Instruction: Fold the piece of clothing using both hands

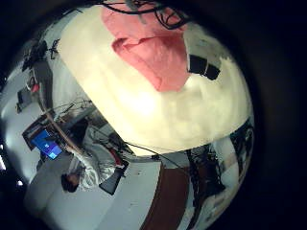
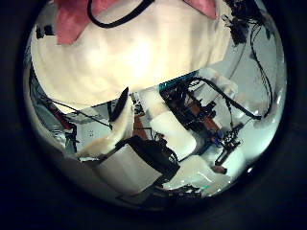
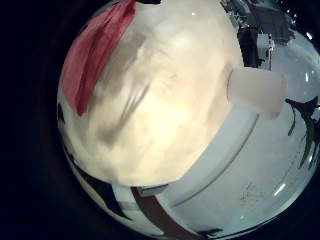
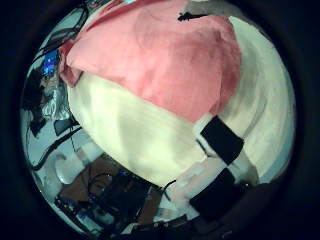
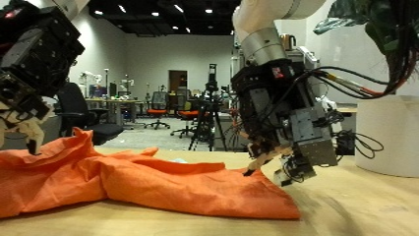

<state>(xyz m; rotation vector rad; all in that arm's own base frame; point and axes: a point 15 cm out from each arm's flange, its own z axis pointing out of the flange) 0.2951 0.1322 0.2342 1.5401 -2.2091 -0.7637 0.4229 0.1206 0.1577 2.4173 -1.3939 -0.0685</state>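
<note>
The garment (image 5: 145,182), orange, lies rumpled and spread on the table (image 5: 354,211), one part rising in a ridge under the left hand (image 5: 32,74). That hand hangs just above the ridge, fingers pointing down and loosely relaxed, holding nothing. The right hand (image 5: 288,138) hovers beside the garment's other edge, tilted, fingers hanging down slightly bent, empty, tips close to the cloth.
</note>
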